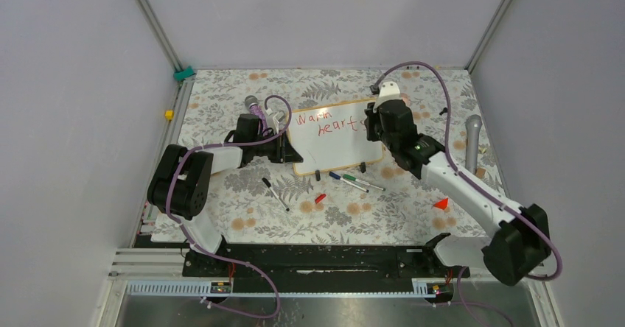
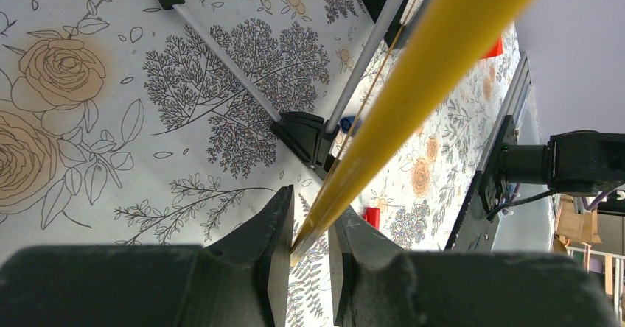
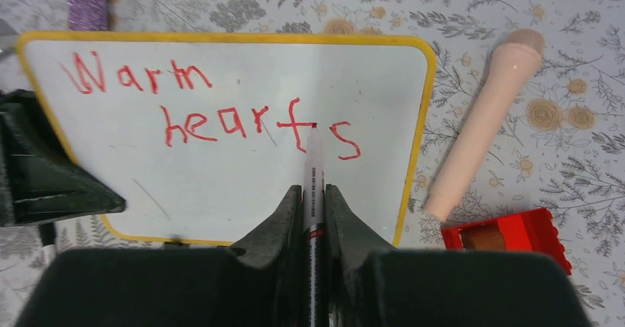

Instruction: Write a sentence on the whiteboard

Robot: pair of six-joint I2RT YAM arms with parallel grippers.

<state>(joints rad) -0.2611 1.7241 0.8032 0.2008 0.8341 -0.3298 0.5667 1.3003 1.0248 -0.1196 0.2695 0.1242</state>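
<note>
Red ink gives the only writing that reads plainly: the sentence says "Warm" on an upper line and "hearts" on a lower one, the lower line stepped toward 3 o'clock. It stands on the whiteboard, a glossy white panel in a rounded yellowish frame. In the overhead view the board sits on the floral tablecloth, slightly turned, just toward 12 o'clock of the table's middle.

The right gripper has its jaws closed tight on a marker, whose red tip touches the board between the "t" and the "s". Small dark print runs along the marker's barrel, too fine to read.

The left gripper has its jaws nearly closed, pinching the board's frame at its 9 o'clock edge. From the left wrist the frame is only a blurred yellow bar and the written face is hidden. Black clip feet joined by thin metal rods show beside it.

From the right wrist, the gripper's dark body covers the board's 6 o'clock edge. A peach microphone-shaped thing lies at the board's 3 o'clock, with a red block near 5 o'clock. A purple glittery thing at 11 o'clock is cut off by the picture's top. Overhead, loose pens lie at the board's 6 o'clock, any labels too small to make out.
</note>
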